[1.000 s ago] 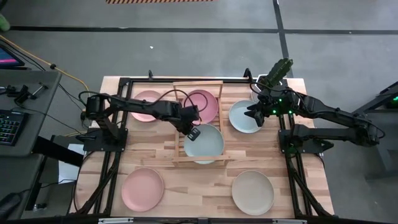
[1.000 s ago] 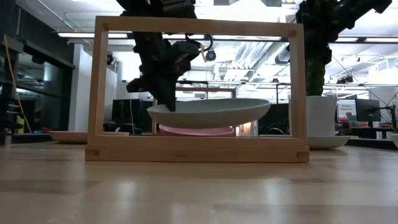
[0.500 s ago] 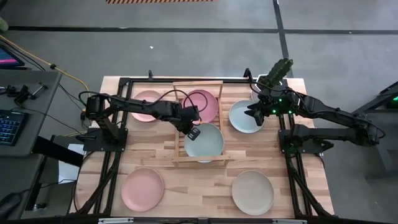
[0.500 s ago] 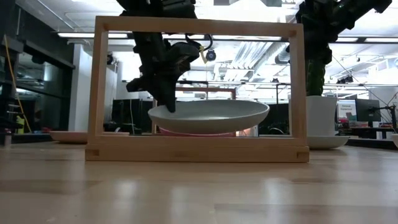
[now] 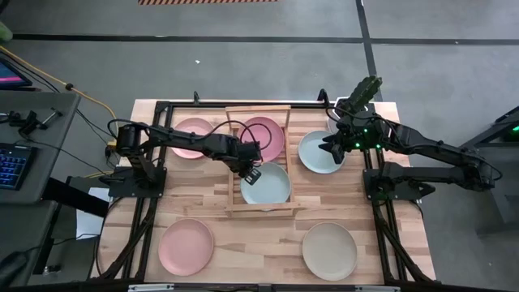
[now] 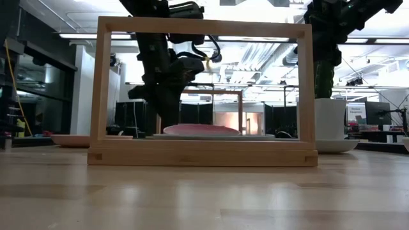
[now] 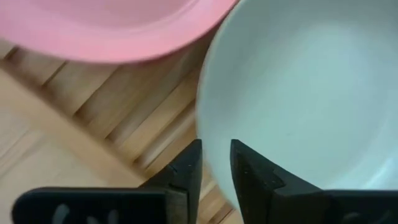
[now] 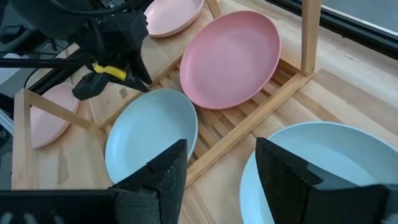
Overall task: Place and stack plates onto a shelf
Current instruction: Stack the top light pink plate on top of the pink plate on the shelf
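Note:
The light-wood shelf (image 5: 258, 212) holds a pink plate (image 5: 263, 136) on its far half and a pale blue-green plate (image 5: 269, 186) flat on its near half. My left gripper (image 5: 250, 172) is opening at that plate's left rim. My right gripper (image 5: 332, 150) hangs open above a second pale blue-green plate (image 5: 318, 154), which rests on the table right of the shelf. In the right wrist view this plate (image 8: 323, 168) lies under the open right gripper (image 8: 221, 186). Pink plates (image 5: 192, 136) (image 5: 186, 246) and a cream plate (image 5: 329, 250) lie on the table. My left gripper is letting go of the pale blue-green plate at its left rim (image 7: 208, 146), one finger (image 7: 249, 177) over the inside and one finger (image 7: 183, 171) outside. It comes slanting down from the table's left. The plate lies flat on the shelf's slats (image 7: 124, 112), beside the pink plate (image 7: 112, 25).
The shelf's upright frame (image 6: 204, 156) stands around both plates. A white plant pot (image 6: 329, 118) with a green plant (image 5: 363, 91) stands at the far right corner, behind my right arm. Bare tabletop shows between the near pink plate and the cream plate.
My left gripper has gone down, lowering the pale blue-green plate from a few centimetres above the shelf until it lies flat on the slats of the near half. The gripper is opening at the rim. The right arm has kept still.

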Tool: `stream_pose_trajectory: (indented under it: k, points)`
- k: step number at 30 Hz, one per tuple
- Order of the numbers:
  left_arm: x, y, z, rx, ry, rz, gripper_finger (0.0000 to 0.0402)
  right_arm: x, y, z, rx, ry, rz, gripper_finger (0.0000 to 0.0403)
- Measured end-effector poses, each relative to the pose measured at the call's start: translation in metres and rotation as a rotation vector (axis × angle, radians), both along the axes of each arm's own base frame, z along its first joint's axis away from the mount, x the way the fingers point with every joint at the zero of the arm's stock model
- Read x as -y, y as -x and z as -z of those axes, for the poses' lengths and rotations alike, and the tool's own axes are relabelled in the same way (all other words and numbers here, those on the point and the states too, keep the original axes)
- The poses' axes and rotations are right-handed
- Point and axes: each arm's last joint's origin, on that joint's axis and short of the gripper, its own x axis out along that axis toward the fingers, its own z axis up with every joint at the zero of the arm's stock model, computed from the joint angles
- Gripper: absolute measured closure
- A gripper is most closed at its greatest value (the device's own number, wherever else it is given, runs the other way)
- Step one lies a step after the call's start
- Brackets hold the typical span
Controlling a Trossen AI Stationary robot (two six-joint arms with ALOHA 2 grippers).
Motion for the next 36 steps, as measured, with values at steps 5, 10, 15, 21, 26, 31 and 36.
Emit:
stream_pose_trajectory:
  k: [5,10,15,21,26,31,36]
  points:
    - [-0.002,0.004,-0.008,0.011,-0.006,0.002,0.0303,0.0,0.0,0.0,0.002,-0.005,0.004,0.0231]
    - [-0.008,0.016,-0.04,0.11,-0.009,0.0,0.0295,0.0,0.0,0.0,0.008,-0.025,0.017,0.0231]
    - [-0.015,0.042,-0.101,0.324,-0.256,-0.016,0.0294,0.0,-0.001,-0.002,0.04,-0.043,0.033,0.0231]
    - [-0.011,0.073,-0.136,0.683,-0.43,0.022,0.0296,0.0,-0.004,-0.007,0.102,-0.062,0.005,0.0231]
    - [-0.005,0.103,-0.11,0.942,-0.372,0.025,0.0297,0.0,-0.006,-0.009,0.137,-0.09,0.003,0.0231]
    - [0.0,0.129,-0.088,1.126,-0.365,0.003,0.0298,0.001,-0.007,-0.011,0.159,-0.083,0.002,0.0231]
    - [-0.002,0.143,-0.08,1.153,-0.388,-0.046,0.0298,0.001,-0.008,-0.014,0.191,-0.102,0.018,0.0231]
